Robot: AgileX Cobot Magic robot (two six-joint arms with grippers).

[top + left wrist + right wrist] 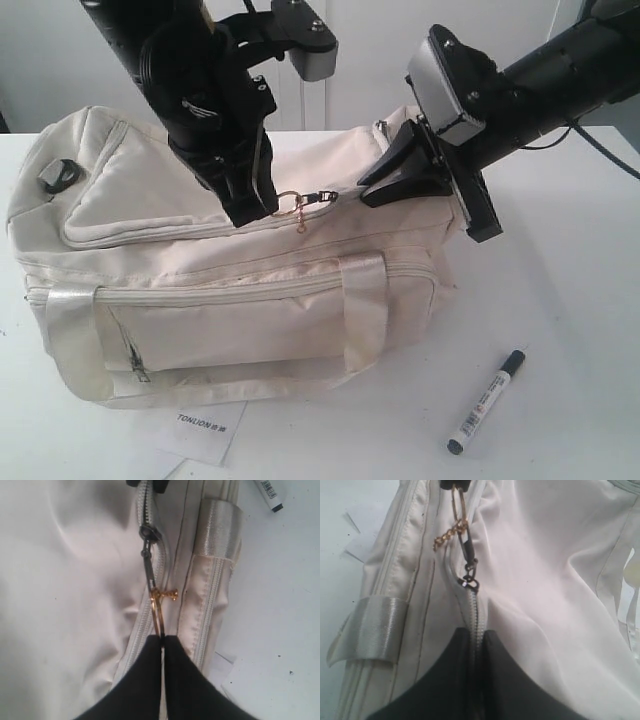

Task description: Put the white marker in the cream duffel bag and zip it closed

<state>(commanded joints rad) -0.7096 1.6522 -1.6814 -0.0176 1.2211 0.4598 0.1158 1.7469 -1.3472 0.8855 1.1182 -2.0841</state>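
The white marker (487, 401) lay on the tabletop (560, 300) near its front right corner, apart from the cream duffel bag (230, 290). On the bag's top, the left tool (252, 213) was pinched on the gold ring (157, 611) of the zipper pull (322, 197). The right tool (385, 185) was clamped on the zipper track (476, 617) just beside it.

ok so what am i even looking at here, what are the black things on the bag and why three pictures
Those are two robot arms, each ending in a two-fingered gripper. One picture looks at the whole table; the other two come from cameras on each arm's wrist. The left gripper is shut on the gold ring of the zipper pull. The right gripper pinches the zipper line of the cream duffel bag, bracing it. The white marker lies on the table beside the bag, not yet inside. A paper tag pokes out in front.
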